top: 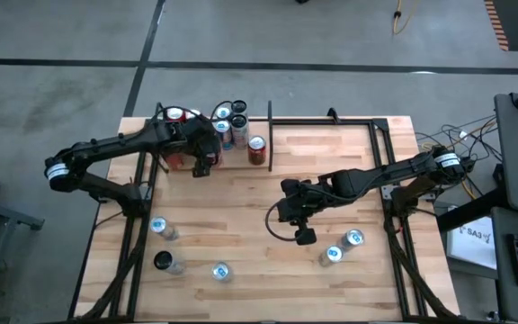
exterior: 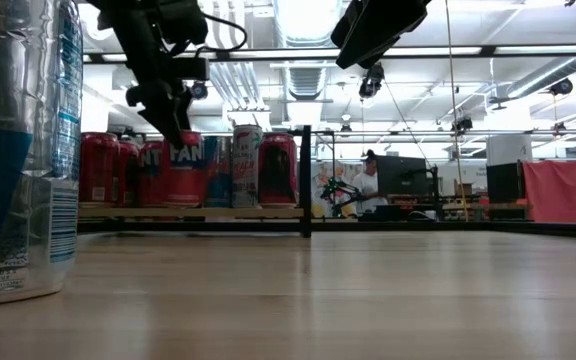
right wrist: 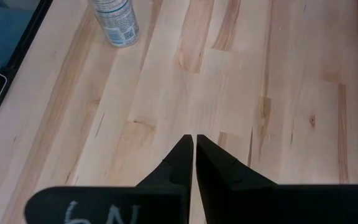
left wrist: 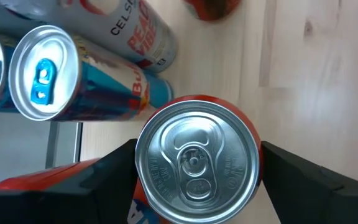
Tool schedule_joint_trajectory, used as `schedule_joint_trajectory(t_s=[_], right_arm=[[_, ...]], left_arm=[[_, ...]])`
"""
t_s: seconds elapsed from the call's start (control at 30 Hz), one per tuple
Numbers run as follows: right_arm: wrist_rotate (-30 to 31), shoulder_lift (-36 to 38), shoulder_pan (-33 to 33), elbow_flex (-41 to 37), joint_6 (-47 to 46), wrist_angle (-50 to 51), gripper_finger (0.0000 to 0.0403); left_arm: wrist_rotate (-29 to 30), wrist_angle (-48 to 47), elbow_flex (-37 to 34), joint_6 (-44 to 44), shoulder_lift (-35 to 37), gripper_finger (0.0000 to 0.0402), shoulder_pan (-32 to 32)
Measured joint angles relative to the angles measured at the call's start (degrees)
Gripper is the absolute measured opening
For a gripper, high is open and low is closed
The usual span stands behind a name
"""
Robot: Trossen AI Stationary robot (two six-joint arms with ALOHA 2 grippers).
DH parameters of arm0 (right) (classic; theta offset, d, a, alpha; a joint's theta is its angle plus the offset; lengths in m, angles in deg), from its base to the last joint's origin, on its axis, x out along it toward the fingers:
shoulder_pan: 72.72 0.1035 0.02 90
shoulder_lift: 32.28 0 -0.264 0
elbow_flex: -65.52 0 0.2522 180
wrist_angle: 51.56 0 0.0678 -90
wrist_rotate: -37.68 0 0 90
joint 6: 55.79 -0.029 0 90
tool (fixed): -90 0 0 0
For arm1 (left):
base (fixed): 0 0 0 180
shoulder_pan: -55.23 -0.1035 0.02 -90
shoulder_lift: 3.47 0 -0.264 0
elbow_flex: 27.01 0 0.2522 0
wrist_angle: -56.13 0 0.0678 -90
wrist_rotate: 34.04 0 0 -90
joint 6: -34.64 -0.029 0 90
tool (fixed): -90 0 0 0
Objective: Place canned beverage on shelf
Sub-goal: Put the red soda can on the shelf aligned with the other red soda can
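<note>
Overhead view: left gripper (top: 201,160) sits at the narrow shelf (top: 144,175) in the far left corner of the wooden tabletop (top: 241,216), over a red can (top: 180,158) at the shelf's front. Other cans stand grouped behind it in the same bay, one red can (top: 257,149) next to the black divider bar. Right gripper (top: 300,225) hangs over the middle of the tabletop, well apart from the shelf. Two blue-topped cans (top: 343,247) stand near the right edge; three more cans (top: 187,256) stand near the left front.

Low view: left gripper (exterior: 173,118) comes down onto a red Fanta can (exterior: 183,168) standing upright on the shelf's plank floor, in a row with other red cans and a white Celsius can (exterior: 247,165). Right arm shows only at the top. A person (exterior: 370,180) sits in the room behind.

Left wrist view: silver lid of the red can (left wrist: 196,163) fills the centre, one dark finger (left wrist: 114,171) at each side of it, spread about the can's width; whether they press the can I cannot tell. A Red Bull can (left wrist: 73,84) and the Celsius can (left wrist: 129,28) stand just beside it.

Right wrist view: right gripper (right wrist: 194,149) has its fingertips pressed together, holding nothing, over bare wood. One pale can (right wrist: 114,22) stands farther off.
</note>
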Motion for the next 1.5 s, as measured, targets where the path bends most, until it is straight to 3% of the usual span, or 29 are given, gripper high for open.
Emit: schedule_joint_trajectory(t_s=[0.47,1.5], right_arm=[[0.01,0.0,0.0,0.0,0.06,-0.01,0.0009],[0.01,0.0,0.0,0.0,0.08,-0.01,0.0009]], left_arm=[[-0.37,0.34,-0.02,-0.42,0.0,0.031,-0.31],[-2.18,1.3,-0.06,0.46,-0.02,0.0314,-2.64]])
